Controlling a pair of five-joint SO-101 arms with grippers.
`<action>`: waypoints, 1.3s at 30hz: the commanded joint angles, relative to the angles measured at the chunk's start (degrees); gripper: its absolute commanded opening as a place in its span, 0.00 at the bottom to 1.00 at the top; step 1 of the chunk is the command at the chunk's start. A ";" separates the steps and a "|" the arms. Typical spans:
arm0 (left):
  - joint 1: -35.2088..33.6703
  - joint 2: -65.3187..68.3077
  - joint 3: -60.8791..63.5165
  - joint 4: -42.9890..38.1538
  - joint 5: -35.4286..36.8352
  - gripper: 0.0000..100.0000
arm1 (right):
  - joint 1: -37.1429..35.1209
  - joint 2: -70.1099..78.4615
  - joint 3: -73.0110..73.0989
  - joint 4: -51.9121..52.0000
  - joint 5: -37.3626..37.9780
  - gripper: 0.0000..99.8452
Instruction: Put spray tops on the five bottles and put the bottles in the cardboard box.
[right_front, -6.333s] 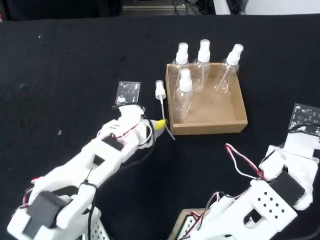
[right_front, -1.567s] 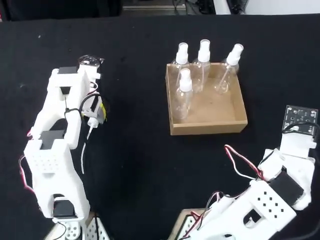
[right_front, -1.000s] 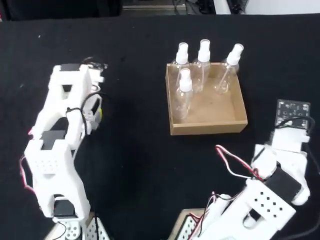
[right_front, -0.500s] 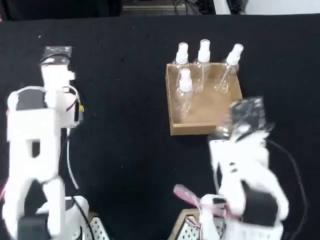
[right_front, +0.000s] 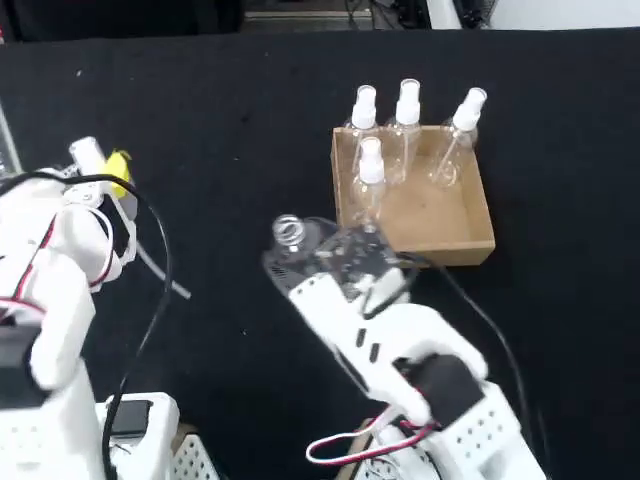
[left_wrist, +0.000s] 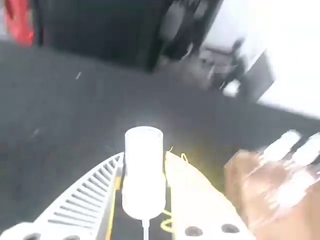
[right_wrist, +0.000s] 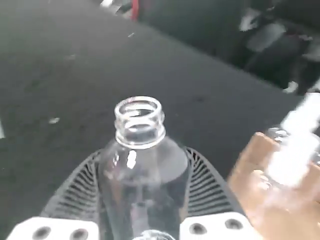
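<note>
A white spray top (right_front: 88, 155) with its thin dip tube hanging down is at the table's left, and my left gripper (right_front: 102, 166) is shut on it. In the left wrist view the spray top (left_wrist: 144, 172) stands upright between the fingers (left_wrist: 195, 200). My right gripper (right_front: 305, 255) is shut on a clear bottle (right_front: 289, 233) with an open neck, just left of the cardboard box (right_front: 412, 256). The right wrist view shows that bottle (right_wrist: 142, 160) upright between the jaws. Several capped bottles (right_front: 369, 185) stand in the box.
The black table (right_front: 220, 90) has free room between the two arms and behind them. The box (right_wrist: 280, 190) lies close beside the held bottle. The right arm's body (right_front: 420, 370) and its cables cover the table's near middle.
The right arm has swung from the right side to the middle, now holding the open bottle. The left arm has pulled back at the left with the spray top raised.
</note>
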 joint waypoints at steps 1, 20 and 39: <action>4.88 -0.97 -7.96 -3.78 5.89 0.03 | -2.73 1.80 2.07 -6.51 -2.99 0.01; 25.89 -0.62 -9.80 -17.49 1.05 0.03 | -2.73 -25.45 18.33 -7.12 -4.22 0.01; 29.14 5.10 -2.68 -18.90 0.70 0.03 | -2.73 -26.07 18.77 -6.95 -4.22 0.01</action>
